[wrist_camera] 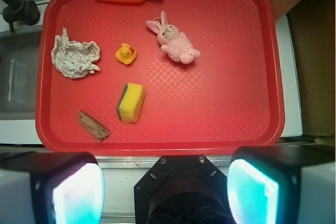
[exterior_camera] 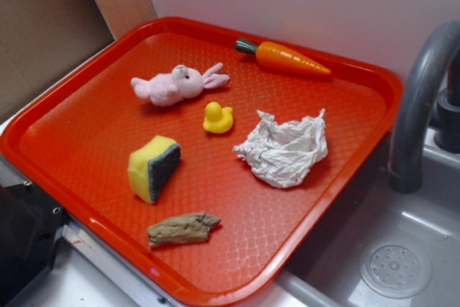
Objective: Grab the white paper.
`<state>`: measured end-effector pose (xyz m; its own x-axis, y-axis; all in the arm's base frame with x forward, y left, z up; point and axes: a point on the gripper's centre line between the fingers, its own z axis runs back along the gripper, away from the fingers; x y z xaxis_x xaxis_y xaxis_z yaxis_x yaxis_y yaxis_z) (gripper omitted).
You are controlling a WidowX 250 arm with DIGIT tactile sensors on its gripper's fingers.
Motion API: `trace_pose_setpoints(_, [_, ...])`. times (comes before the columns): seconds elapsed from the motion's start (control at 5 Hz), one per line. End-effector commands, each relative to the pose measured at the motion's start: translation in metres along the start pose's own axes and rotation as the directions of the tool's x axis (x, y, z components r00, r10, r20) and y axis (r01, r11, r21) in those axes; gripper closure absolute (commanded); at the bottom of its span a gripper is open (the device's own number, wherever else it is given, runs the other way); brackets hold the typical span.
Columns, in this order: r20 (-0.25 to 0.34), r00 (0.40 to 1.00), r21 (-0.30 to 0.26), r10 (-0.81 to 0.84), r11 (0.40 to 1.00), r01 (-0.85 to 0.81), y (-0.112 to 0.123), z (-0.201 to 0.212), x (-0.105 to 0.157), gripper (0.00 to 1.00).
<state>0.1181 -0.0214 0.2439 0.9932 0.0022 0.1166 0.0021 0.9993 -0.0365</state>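
**Red tray, white paper lying untouched at its sink side**

Red plastic with a fine diamond-textured surface is filling most of both views: a wide rectangular tray (exterior_camera: 86, 199) with a raised rim is sitting on a pale counter beside a grey sink (exterior_camera: 402, 264), where a curved grey faucet (exterior_camera: 417, 106) is rising just past the tray's right edge. A plain pale wall is running behind the far rim, and a brown board is leaning at the far left corner.

Seen from the exterior view, the white crumpled wad of thin paper (exterior_camera: 284, 150) is lying on the right part of the tray, near the sink-side rim, and nothing is touching it. A small yellow rubber duck (exterior_camera: 218, 118) is sitting just left of it, apart from it. A pink plush bunny (exterior_camera: 176, 84) is lying farther left and back, an orange toy carrot with a green stem (exterior_camera: 284, 57) is resting along the far rim, a yellow sponge with a dark scouring face (exterior_camera: 153, 167) is standing near the left middle, and a brown bark-like piece (exterior_camera: 183, 228) is lying near the front rim.

Open tray floor is showing around the paper on every side, widest on the near side.

The gripper (wrist_camera: 165, 187) is hanging high above the tray's edge in the wrist view, its two pale padded fingers (wrist_camera: 79, 192) spread wide apart with nothing between them.

No writing is readable anywhere.
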Motion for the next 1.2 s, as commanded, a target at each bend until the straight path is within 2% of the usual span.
trace_pose_setpoints(0.0, [0.000, 1.000, 0.000, 0.000, 1.000, 0.000, 0.000, 0.000, 0.000, 0.00])
trace_pose_setpoints(0.2, [-0.049, 0.968, -0.020, -0.246, 0.969, 0.246, -0.011, 0.003, 0.032, 0.00])
trace_pose_setpoints(0.4, [-0.094, 0.870, 0.065, -0.483, 0.869, 0.490, -0.033, -0.007, 0.066, 0.00])
trace_pose_setpoints(0.6, [-0.136, 0.718, 0.133, -0.683, 0.706, 0.696, -0.073, -0.031, 0.092, 0.00])
trace_pose_setpoints(0.8, [-0.231, 0.511, 0.164, -0.828, 0.484, 0.859, -0.114, -0.078, 0.105, 0.00])
trace_pose_setpoints(1.0, [-0.269, 0.344, 0.081, -0.900, 0.335, 0.939, -0.135, -0.124, 0.104, 0.00])
